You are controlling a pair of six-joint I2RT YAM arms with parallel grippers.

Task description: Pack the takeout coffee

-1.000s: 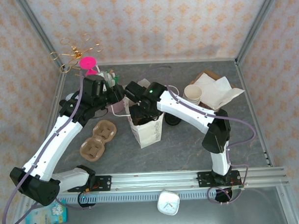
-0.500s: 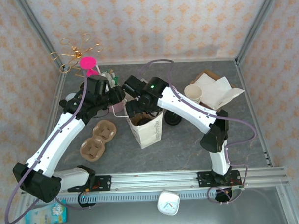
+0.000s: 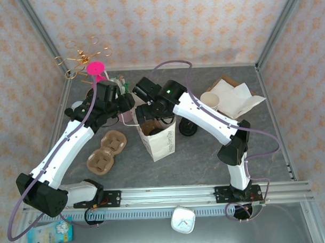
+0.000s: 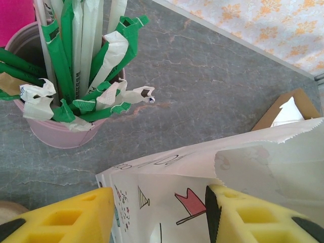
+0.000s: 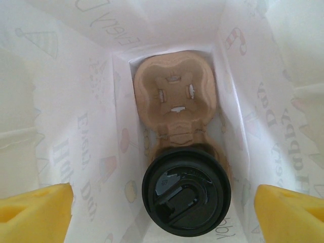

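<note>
The takeout coffee (image 5: 186, 191), a cup under a round black lid, stands in one pocket of a brown cardboard carrier (image 5: 174, 96) at the bottom of the white printed paper bag (image 3: 163, 143). My right gripper (image 5: 163, 205) hangs open over the bag's mouth, its yellow fingers wide apart and clear of the cup. At the bag's upper left corner my left gripper (image 4: 157, 207) is open, with the bag's wall (image 4: 167, 177) lying between its fingers and the bag's top edge touching the right one.
A pink cup of wrapped straws (image 4: 61, 101) stands just behind the bag. A second cardboard carrier (image 3: 106, 151) lies left of the bag. Stacked cups (image 3: 209, 101), napkins (image 3: 234, 97) and black lids (image 3: 187, 129) sit to the right.
My right gripper has risen out of the bag and drawn back toward the far side. The left gripper has shifted slightly along the bag's corner.
</note>
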